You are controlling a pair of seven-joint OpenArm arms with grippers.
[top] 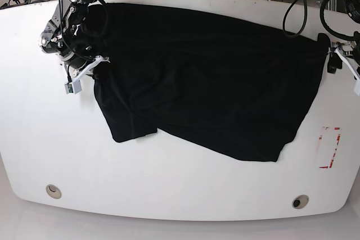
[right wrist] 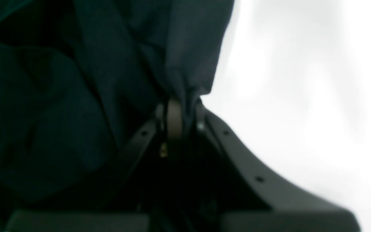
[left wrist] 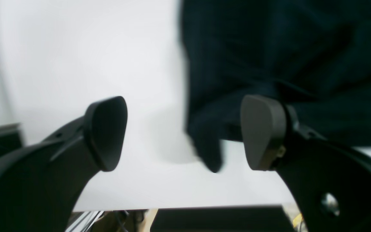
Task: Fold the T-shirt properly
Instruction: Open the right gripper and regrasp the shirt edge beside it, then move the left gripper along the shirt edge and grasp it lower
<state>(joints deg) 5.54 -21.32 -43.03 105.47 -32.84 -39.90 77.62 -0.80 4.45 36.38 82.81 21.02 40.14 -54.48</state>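
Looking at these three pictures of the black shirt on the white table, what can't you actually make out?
- Right gripper: in the right wrist view, T-shirt folds cover its tips, hiding how much cloth is pinched.
- Left gripper: open in the left wrist view; blur hides how far the shirt edge is below its right pad.
- Base view: arms and cables cover both shirt ends; the red-marked patch on the table is too small to read.

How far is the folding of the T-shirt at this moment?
No fold is done yet: the T-shirt lies spread and wrinkled across the table. In hand: the right gripper is shut on a bunch of cloth at one edge, while the left gripper is open and empty, well above a corner of the shirt. Closing that gripper and every fold remain.
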